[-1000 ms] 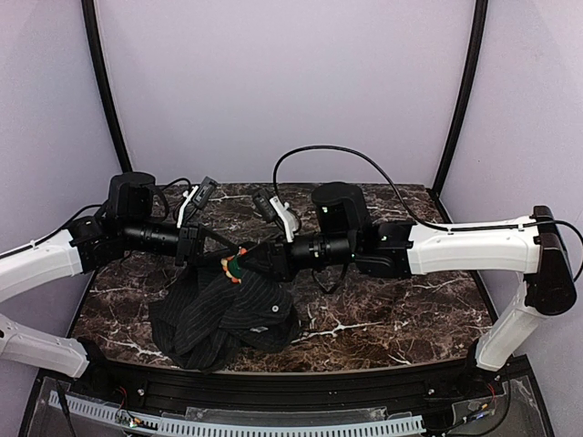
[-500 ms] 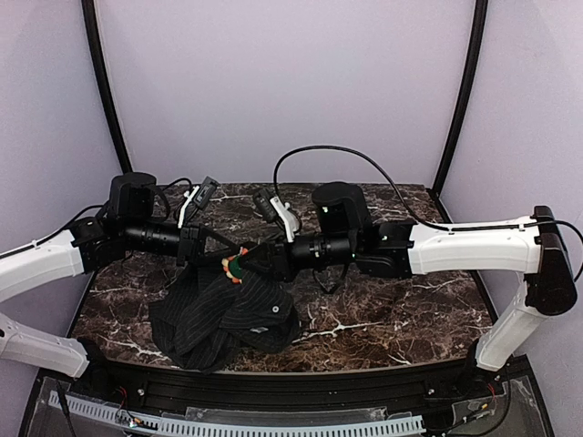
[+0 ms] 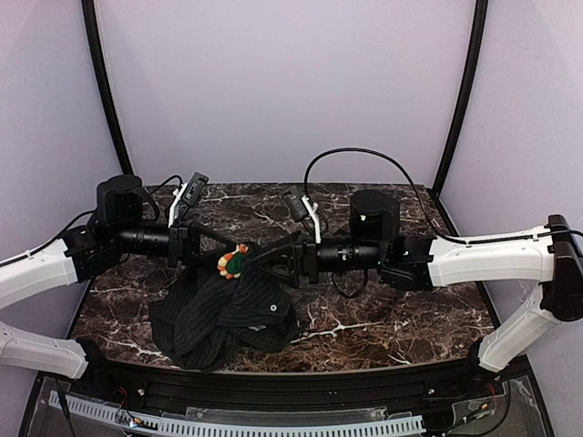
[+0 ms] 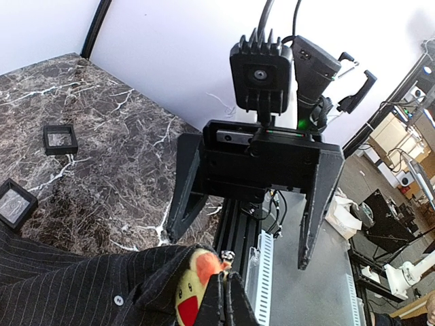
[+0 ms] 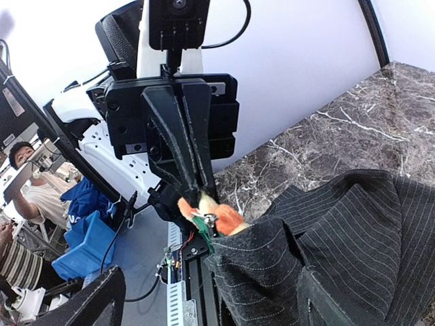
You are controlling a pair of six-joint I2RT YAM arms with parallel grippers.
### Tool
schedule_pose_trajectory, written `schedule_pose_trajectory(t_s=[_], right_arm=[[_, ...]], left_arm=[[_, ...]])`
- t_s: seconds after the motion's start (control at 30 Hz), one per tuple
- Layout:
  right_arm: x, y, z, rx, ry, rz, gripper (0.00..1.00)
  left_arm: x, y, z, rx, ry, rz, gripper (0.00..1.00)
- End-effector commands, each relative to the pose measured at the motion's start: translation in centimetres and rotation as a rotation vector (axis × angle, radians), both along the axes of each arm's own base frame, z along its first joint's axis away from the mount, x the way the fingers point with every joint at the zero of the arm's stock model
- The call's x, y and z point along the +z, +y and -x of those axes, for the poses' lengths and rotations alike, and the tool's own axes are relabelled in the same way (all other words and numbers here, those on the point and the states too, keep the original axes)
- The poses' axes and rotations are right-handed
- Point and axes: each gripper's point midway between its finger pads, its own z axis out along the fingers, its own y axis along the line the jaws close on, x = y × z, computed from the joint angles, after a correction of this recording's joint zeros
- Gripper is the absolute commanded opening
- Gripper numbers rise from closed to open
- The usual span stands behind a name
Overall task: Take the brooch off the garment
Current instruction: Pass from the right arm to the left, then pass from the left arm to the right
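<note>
The left gripper [image 5: 202,195] is closed tight, its tips clamped on the brooch [image 5: 219,219], which is held up above the surface [image 3: 383,319]. Just below those tips a raised fold of the garment [image 5: 353,231] is seen touching the brooch, and the rest is draped down onto the surface. The right gripper [image 3: 266,259] is spread wide apart opposite the left gripper, with the brooch just ahead of it and nothing gripped.

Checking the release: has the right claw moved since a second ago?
Yes. The right claw has drawn back rightward, toward the black frame post, away from the brooch.
</note>
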Motion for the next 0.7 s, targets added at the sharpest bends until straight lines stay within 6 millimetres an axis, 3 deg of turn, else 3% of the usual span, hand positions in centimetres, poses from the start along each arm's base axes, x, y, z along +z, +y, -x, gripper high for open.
schedule_pose_trajectory(t_s=[0.0,0.23,0.3,0.6,0.63,0.67], right_arm=[[1.3,-0.2,0.3,0.025,-0.019,-0.081,0.86],[0.6,1.0,0.1,0.058,-0.053,-0.084,0.85],[0.6,1.3,0.0,0.059,-0.058,-0.085,0.78],[0.7,2.2,-1.1,0.027,-0.050,-0.059,0.08],[0.7,2.2,-1.3,0.013,-0.046,-0.048,0.02],[0.5,2.3,-1.6,-0.009,-0.040,-0.031,0.00]], left_arm=[[1.1,-0.1,1.0,-0.050,-0.024,0.055,0.01],[1.6,-0.5,1.8,-0.114,-0.009,0.077,0.01],[1.6,-0.4,1.8,-0.114,-0.009,0.075,0.01],[0.7,-0.2,1.0,-0.062,-0.015,0.032,0.01],[0.1,-0.1,0.9,-0.048,0.004,-0.001,0.02],[-0.4,0.1,0.1,-0.003,-0.012,-0.031,0.13]])
